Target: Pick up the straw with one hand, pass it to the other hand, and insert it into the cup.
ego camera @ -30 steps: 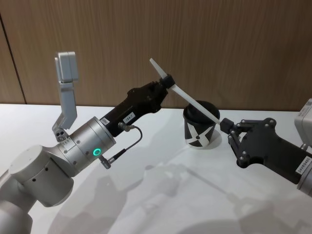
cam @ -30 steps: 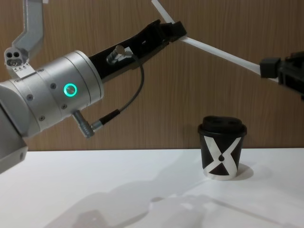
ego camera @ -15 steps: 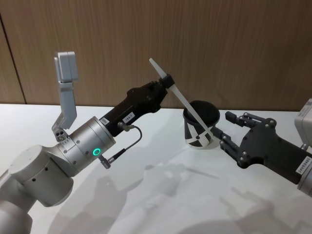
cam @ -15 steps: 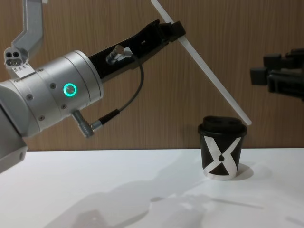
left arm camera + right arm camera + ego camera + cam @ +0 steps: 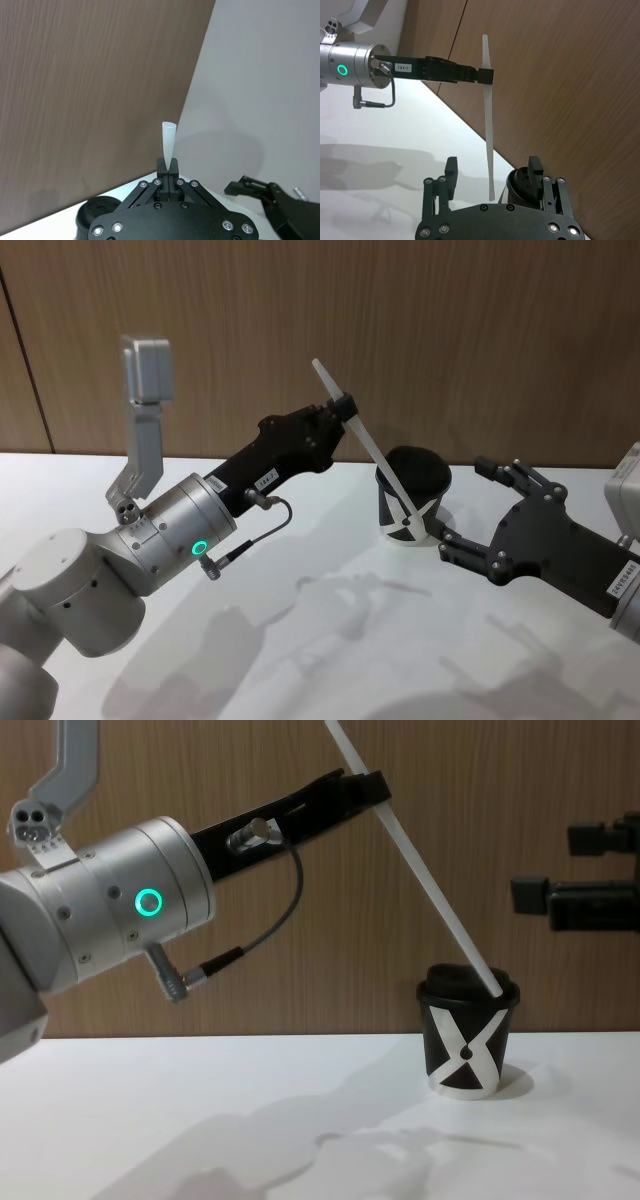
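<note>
Straw [image 5: 378,455]: held off the table, tilted, upper end high and toward the left, lower end down at the cup [image 5: 420,475]. In the chest view the straw [image 5: 433,885] slants down to the right and its lower tip sits level with the lid rim on the right side of the cup [image 5: 467,1045]. In the head view the tip overlaps the cup's near side. Contact with the lid: cannot tell. Cup upright on the white table [image 5: 300,640], lid on, white X facing the robot. Left gripper [image 5: 345,405]: fingers clamped on the straw near its upper end, a short stub standing out past the fingers [image 5: 168,167]; silver wrist with green ring behind it. Right gripper [image 5: 462,502]: jaws spread wide, nothing between them, just right of the cup and apart from both cup and straw. From the right wrist view the straw [image 5: 487,115] hangs from the left gripper [image 5: 485,76] with its tip beside the cup [image 5: 522,182]. Wood-panel wall [image 5: 450,340] behind.
</note>
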You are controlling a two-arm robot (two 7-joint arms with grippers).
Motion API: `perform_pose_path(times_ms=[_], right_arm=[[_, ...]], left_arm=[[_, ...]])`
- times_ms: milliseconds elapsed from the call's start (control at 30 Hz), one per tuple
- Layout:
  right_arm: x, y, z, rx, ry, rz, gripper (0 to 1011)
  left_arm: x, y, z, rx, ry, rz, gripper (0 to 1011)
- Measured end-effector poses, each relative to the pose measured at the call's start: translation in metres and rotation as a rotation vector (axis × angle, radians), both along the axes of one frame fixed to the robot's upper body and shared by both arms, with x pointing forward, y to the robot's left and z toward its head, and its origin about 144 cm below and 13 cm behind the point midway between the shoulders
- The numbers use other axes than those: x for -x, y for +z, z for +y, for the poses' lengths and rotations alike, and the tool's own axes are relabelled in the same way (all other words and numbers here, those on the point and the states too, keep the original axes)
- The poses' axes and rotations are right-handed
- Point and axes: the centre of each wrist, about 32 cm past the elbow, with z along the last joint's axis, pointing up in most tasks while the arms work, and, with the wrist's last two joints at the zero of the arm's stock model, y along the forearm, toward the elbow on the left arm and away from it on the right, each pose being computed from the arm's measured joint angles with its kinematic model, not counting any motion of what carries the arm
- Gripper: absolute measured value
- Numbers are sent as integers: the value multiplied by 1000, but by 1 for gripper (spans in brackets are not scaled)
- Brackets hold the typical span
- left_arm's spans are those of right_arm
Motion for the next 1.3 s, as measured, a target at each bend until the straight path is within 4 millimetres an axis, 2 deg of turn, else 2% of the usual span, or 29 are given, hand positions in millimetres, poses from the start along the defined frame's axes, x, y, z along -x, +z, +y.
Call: perform_pose_path(times_ms=[200,533,933,1300], right_arm=[[0,0,0,0,0,0,1000],[0,0,0,0,0,0,1001],[0,0,0,0,0,0,1001],[0,0,0,0,0,0,1001]], left_arm=[[2,8,-1,-80,47,-38,2],[1,30,-8,-227,128,-130,2],[-4,56,-22,-305,175,-222,3],[-13,66,-33,-338,187,-260,3]])
